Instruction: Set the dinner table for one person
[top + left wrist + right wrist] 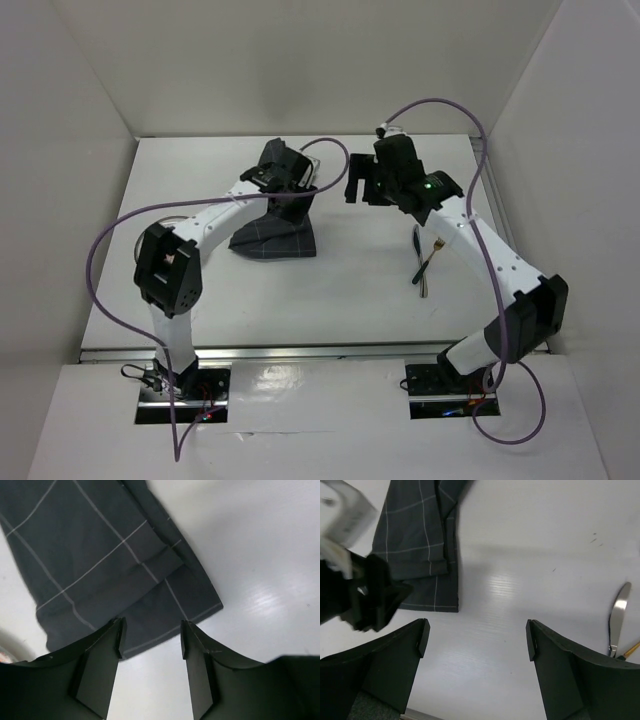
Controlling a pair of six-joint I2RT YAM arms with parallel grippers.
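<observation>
Mat step: your L gripper (150, 632), jaws apart, over mat (100, 555) toward table's (260, 555) far edge (R gripper (476, 632) spread, empty); next pinch hem.

Left arm (205, 222): elbow raised, reaching forward.
Left gripper (151, 632): pointing down, jaws partly apart, nothing between them.
Right arm (490, 255): arched inward.
Right gripper (477, 632): jaws wide apart, empty.
</observation>
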